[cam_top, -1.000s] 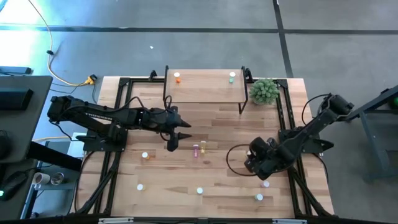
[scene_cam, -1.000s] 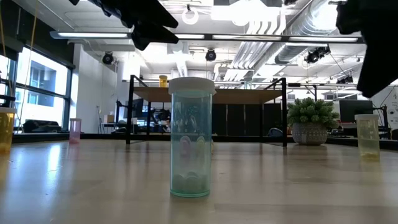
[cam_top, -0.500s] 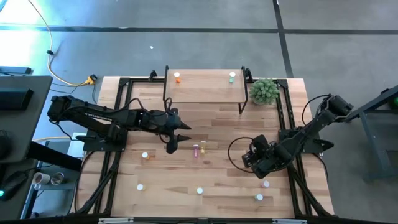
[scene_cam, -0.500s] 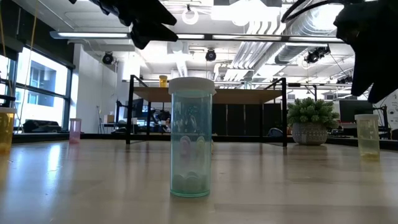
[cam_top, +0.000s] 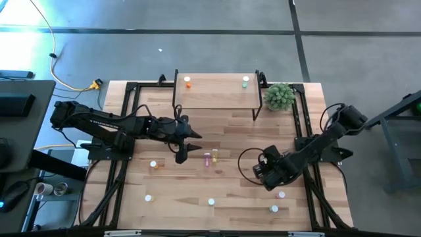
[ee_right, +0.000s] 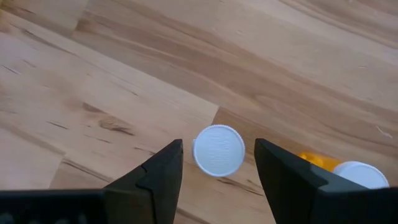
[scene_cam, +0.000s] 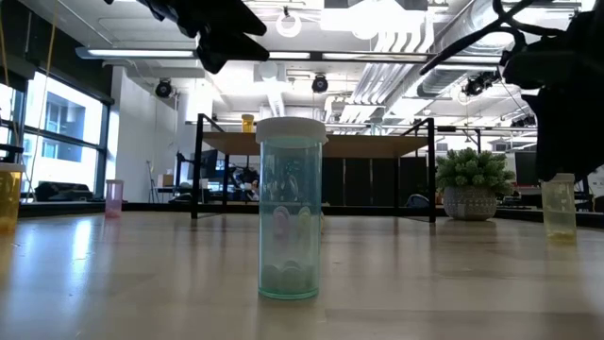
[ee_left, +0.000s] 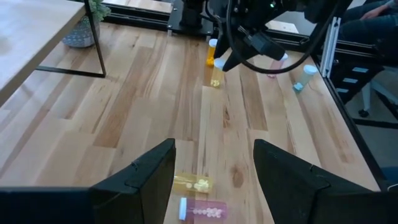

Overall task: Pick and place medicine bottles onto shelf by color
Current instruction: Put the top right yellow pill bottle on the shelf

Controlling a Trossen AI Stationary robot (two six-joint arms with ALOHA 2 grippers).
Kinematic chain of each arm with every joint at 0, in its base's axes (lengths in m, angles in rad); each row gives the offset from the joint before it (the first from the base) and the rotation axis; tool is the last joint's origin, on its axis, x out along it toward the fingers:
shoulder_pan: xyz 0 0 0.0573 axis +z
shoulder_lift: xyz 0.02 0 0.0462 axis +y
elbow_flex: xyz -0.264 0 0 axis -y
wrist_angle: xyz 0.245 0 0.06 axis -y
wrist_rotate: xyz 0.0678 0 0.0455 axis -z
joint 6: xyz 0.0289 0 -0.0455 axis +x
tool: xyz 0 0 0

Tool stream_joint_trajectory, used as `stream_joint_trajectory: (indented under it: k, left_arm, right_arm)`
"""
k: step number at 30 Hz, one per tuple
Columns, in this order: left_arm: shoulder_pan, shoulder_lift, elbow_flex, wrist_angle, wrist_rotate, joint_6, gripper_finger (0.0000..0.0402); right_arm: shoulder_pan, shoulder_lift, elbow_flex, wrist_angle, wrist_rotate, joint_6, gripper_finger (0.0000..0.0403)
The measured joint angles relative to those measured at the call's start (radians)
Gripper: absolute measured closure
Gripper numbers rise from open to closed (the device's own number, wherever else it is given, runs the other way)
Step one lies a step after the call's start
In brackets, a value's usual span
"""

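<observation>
Two medicine bottles already stand on the shelf [cam_top: 216, 92], which sits at the bench's [cam_top: 230, 197] 12 o'clock edge: an orange bottle [cam_top: 187, 82] toward the shelf's 9 o'clock end and a green bottle [cam_top: 245, 81] toward its 3 o'clock end. A small green plant [cam_top: 279, 96] stands just beside the shelf at its 3 o'clock side.

The left tool [cam_top: 186, 150] hangs above the bench's middle with its fingers spread and nothing between them. Just at its 3 o'clock side lie a pink bottle [cam_top: 206, 158] and a yellow bottle [cam_top: 214, 155], both on their sides and almost touching. An orange-bodied bottle [cam_top: 153, 164] stands at the tool's 8 o'clock.

The right tool [ee_right: 217, 165] is low over the bench toward 4 o'clock, fingers spread, with a white-capped bottle [ee_right: 218, 150] standing between them but not pinched. A second white cap over an orange body [ee_right: 354, 173] stands just beside one finger.

Along the 6 o'clock edge stand more bottles: one at 7 o'clock [cam_top: 148, 197], a teal one [cam_top: 211, 202] at 6 o'clock, a pink one [cam_top: 281, 195] and a green one [cam_top: 274, 209] at 5 o'clock.
</observation>
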Motion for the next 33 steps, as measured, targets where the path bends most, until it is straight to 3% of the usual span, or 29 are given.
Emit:
stream_joint_trajectory:
  k: [4, 14, 23, 33]
  left_arm:
    - [0.0, 0.0, 0.0, 0.0, 0.0, 0.0, 0.0195]
    - [0.0, 0.0, 0.0, 0.0, 0.0, 0.0, 0.0195]
    - [0.001, 0.0, 0.0, -0.003, -0.001, 0.0, 0.0195]
    - [0.066, 0.0, 0.0, -0.013, -0.033, -0.021, 0.0195]
  right_arm:
    - [0.0, 0.007, 0.0, 0.0, 0.0, 0.005, 0.0218]
    - [0.0, 0.007, 0.0, 0.0, 0.003, 0.018, 0.0288]
    - [-0.004, 0.005, 0.014, -0.011, -0.001, -0.007, 0.0293]
    - [-0.137, 0.005, 0.182, -0.069, -0.004, -0.303, 0.0294]
